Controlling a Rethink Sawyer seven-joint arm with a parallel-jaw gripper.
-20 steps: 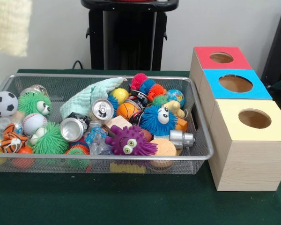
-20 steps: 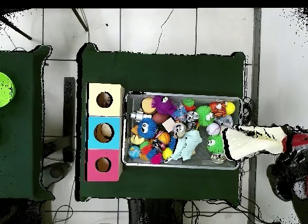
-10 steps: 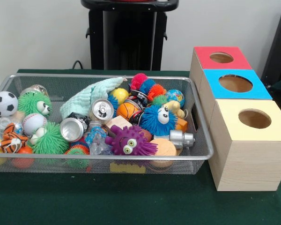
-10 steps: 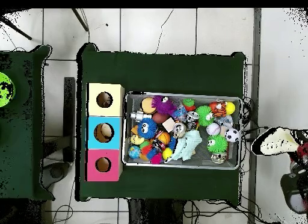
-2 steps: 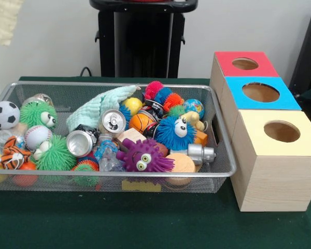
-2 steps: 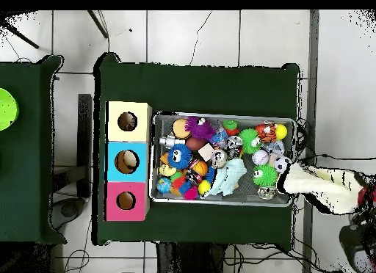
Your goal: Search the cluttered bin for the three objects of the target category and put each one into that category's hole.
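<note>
Clutter in the wire bin [image 5: 223, 171] buries targets beneath the washcloth [image 5: 96, 106], risking a missed grasp; a sleeve [image 6: 323, 186] intrudes; pincer unseen, state unknowable.

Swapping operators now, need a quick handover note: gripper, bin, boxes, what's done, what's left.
Gripper: not in either view; the arm is drawn back.
A person's sleeve reaches to the wire bin at its soccer ball end.
Bin holds all the clutter: cans, squishy balls, a green cloth.
Red box, blue box and yellow box stand beside the bin, nothing visible in their holes.
Done: no sorting visible. Left: all three target objects.
</note>
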